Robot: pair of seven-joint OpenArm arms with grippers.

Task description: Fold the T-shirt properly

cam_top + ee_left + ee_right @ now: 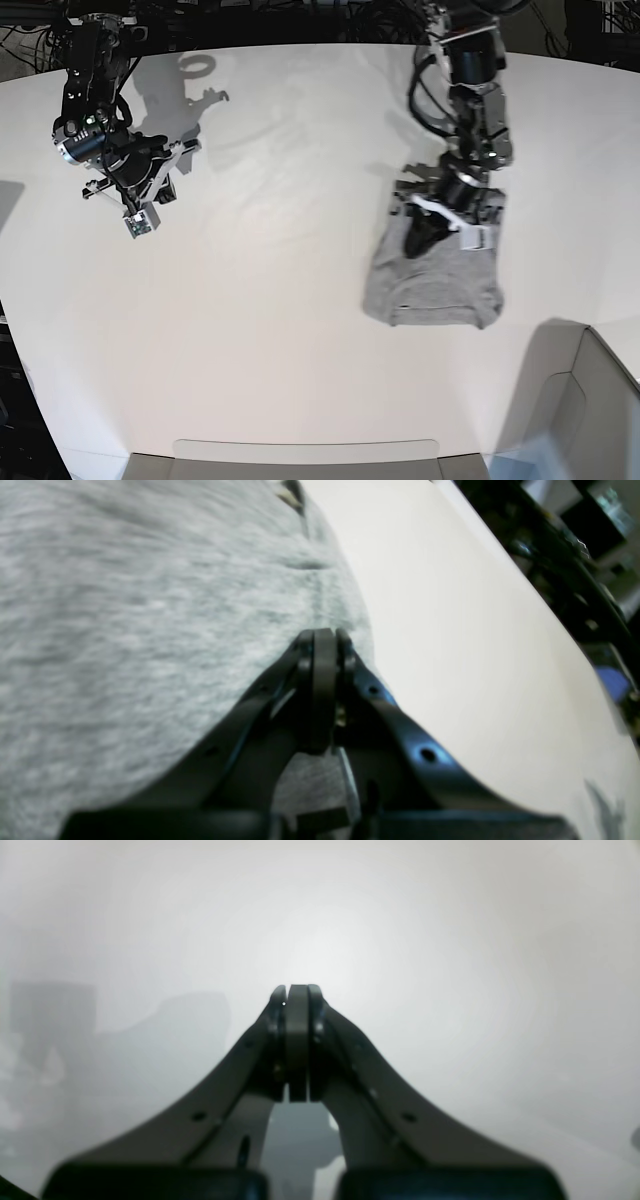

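Observation:
The T-shirt (440, 290) lies folded into a small heather-grey packet right of the table's middle, with some black print showing. My left gripper (416, 242) is down on the packet's upper left part. In the left wrist view its jaws (325, 640) are pressed together with their tip against the grey cloth (150, 605), close to the cloth's edge; no fabric shows between them. My right gripper (160, 182) hangs over bare white table at the far left, well away from the shirt. Its jaws (297, 995) are shut on nothing.
The white table (280, 350) stretches between the two arms. A grey bin (590, 400) stands at the lower right corner and a low grey tray edge (300, 455) runs along the front. Dark frame and cables (575, 555) border the table's far edge.

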